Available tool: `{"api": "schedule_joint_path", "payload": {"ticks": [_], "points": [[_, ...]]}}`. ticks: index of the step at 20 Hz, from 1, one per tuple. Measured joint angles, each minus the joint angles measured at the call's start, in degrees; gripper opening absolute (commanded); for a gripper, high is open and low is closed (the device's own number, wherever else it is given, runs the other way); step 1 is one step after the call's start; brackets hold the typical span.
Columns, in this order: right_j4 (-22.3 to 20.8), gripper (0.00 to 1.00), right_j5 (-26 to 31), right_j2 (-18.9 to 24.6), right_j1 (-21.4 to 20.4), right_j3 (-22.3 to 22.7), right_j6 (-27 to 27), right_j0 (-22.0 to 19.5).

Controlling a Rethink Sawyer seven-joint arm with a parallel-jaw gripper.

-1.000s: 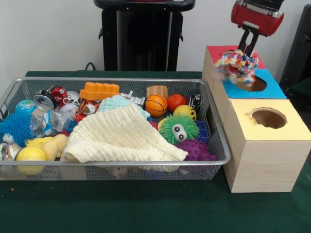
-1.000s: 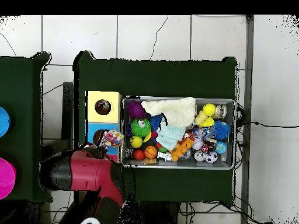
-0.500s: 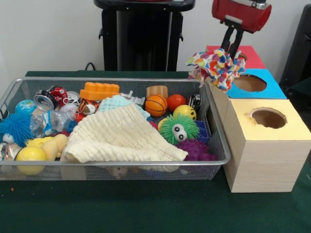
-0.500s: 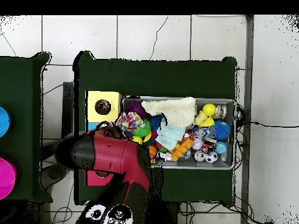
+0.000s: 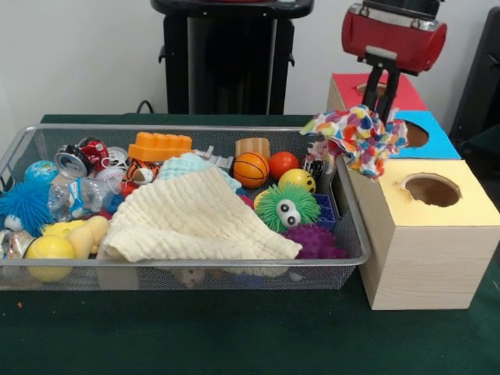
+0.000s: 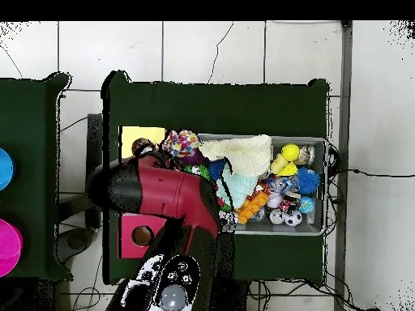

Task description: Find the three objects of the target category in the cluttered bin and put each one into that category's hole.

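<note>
Patchwork wad [image 5: 358, 137] hangs pinched in the gripper [image 5: 380, 100], just below its fingers; we see it over the bin's [image 5: 353, 211] right end, beside the yellow-topped box, short of the hole [image 5: 431, 190].

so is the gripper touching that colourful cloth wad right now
Touching. In the front view the gripper runs straight down into the top of the colourful wad, which hangs from it above the bin's edge.
</note>
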Motion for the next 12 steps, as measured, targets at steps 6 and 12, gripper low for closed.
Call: {"api": "schedule_joint_path", "payload": {"ticks": [6, 12], "points": [[0.0, 0.00, 0.0, 0.4, 2.6, -3.8, 0.0, 1.6], [0.0, 0.00, 0.0, 0.4, 4.7, -6.4, 0.0, 3.4]]}}
